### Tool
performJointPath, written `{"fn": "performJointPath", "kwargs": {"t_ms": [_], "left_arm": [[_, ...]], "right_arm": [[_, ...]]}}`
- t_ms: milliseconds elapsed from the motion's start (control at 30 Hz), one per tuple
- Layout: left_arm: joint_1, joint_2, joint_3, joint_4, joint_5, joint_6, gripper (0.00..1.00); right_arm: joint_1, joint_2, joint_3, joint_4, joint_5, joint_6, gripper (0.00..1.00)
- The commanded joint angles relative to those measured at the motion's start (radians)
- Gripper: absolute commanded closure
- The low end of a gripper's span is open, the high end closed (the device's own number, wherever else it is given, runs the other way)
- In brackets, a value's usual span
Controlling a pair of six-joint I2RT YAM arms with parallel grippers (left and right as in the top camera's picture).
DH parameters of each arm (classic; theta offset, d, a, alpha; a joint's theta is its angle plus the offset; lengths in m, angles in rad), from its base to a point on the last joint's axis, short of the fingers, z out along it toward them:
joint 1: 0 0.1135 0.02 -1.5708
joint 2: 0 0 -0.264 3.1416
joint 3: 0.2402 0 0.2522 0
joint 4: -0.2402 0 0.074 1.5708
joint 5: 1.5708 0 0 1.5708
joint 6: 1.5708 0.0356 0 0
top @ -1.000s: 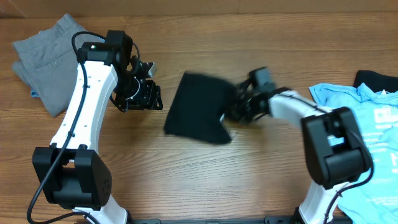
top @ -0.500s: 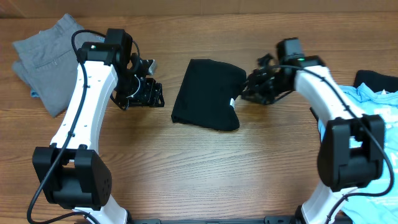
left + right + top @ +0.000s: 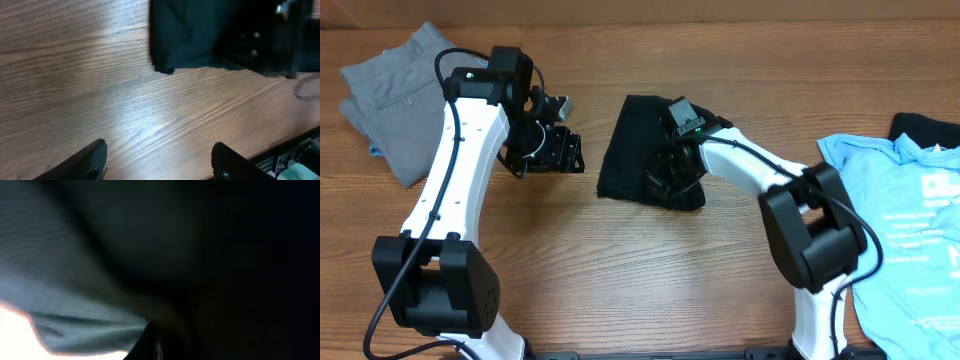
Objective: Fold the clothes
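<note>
The black T-shirt (image 3: 630,150) lies folded into a small block at the middle of the table. My right gripper (image 3: 665,172) is down on its right half, shut, with the fabric pinched. In the right wrist view the black T-shirt (image 3: 125,245) fills the frame, and its creases run to my dark fingertips (image 3: 152,337). My left gripper (image 3: 555,150) hovers left of the shirt, open and empty. In the left wrist view my left gripper (image 3: 160,157) frames bare wood, with the black T-shirt (image 3: 200,35) beyond.
Grey trousers (image 3: 395,95) lie folded at the far left corner. A light-blue printed tee (image 3: 910,220) is spread at the right edge, with another black garment (image 3: 925,130) partly under it. Bare wood (image 3: 620,270) runs along the front.
My right arm swung out to the right of the shirt and came back left onto it, its jaws closing on the fabric. The shirt settled flatter. My left arm barely moved.
</note>
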Motion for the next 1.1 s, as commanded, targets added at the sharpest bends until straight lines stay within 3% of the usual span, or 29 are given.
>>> {"fn": "performJointPath", "kwargs": {"t_ms": [0, 167, 333, 400, 500, 600, 633, 733, 867, 1067], "left_arm": [[-0.003, 0.01, 0.018, -0.001, -0.003, 0.013, 0.3], [-0.003, 0.01, 0.018, 0.003, -0.003, 0.013, 0.3], [-0.003, 0.01, 0.018, 0.018, -0.002, 0.013, 0.29], [-0.003, 0.01, 0.018, 0.02, -0.002, 0.013, 0.29], [-0.003, 0.01, 0.016, 0.04, 0.001, 0.013, 0.27], [-0.008, 0.01, 0.014, 0.077, 0.037, 0.027, 0.27], [-0.016, 0.01, 0.014, 0.102, 0.078, 0.066, 0.34], [-0.043, 0.013, 0.008, 0.175, 0.193, 0.186, 0.42], [-0.107, 0.038, -0.01, 0.293, 0.23, 0.263, 0.38], [-0.212, 0.183, -0.013, 0.409, 0.254, 0.306, 0.36]], "right_arm": [[-0.042, 0.009, -0.002, -0.062, 0.149, 0.013, 0.94], [-0.124, 0.007, -0.002, -0.249, 0.305, -0.204, 0.93], [-0.234, 0.007, -0.002, -0.38, 0.667, -0.259, 0.93], [-0.291, 0.007, 0.01, -0.391, 0.715, -0.263, 0.93], [-0.365, 0.0, 0.06, -0.389, 0.547, -0.429, 0.92], [-0.401, -0.033, 0.121, -0.395, 0.249, -0.689, 0.85], [-0.405, -0.055, 0.143, -0.41, 0.169, -0.729, 0.82], [-0.405, -0.109, 0.163, -0.435, 0.06, -0.739, 0.77], [-0.396, -0.152, 0.163, -0.476, -0.045, -0.718, 0.7], [-0.378, -0.152, 0.082, -0.481, -0.049, -0.62, 0.69]]}}
